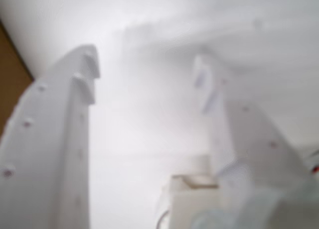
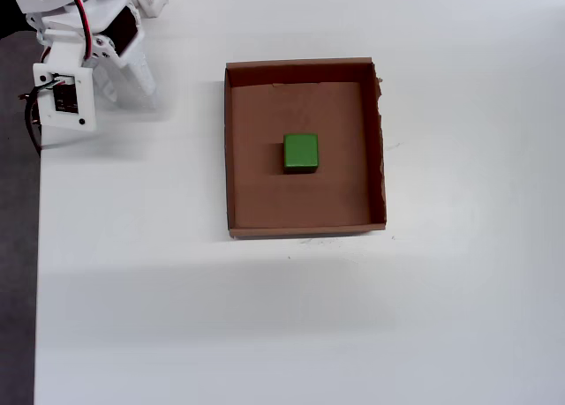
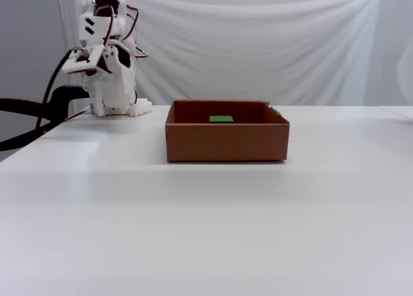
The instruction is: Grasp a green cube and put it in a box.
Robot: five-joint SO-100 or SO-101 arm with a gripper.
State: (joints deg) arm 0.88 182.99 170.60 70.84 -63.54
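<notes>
— Cube [image 2: 300,153] first: where does it sit?

— Inside the box [image 2: 231,158], on the brown floor, roughly at the middle in the overhead view and clear of all four walls. It rests flat, one green face turned up. From the fixed view only its top [image 3: 221,119] peeks over the near wall of the box [image 3: 226,142].

— And the box itself?

— It lies on the white table [image 2: 265,334], with its ragged edge on the right side in the overhead view. Nothing else is in it.

— What about the arm?

— Folded up at the top left corner of the overhead view, the arm [image 2: 84,52] is well apart from the box, with red wires looping over it. In the fixed view the arm [image 3: 106,64] stands at the far left of the table, in front of a white cloth backdrop [image 3: 258,51].

— Is the gripper holding anything?

— No. In the wrist view the gripper [image 1: 147,72] shows its two white fingers [image 1: 75,89] spread with a wide gap, and between them lie only blurred white surface and, low in the view, a cream, box-like part with a brown edge (the whole picture is soft, so finer detail is lost). A sliver of brown [image 1: 12,79] shows at the left edge of that view; I cannot tell what it is.
</notes>
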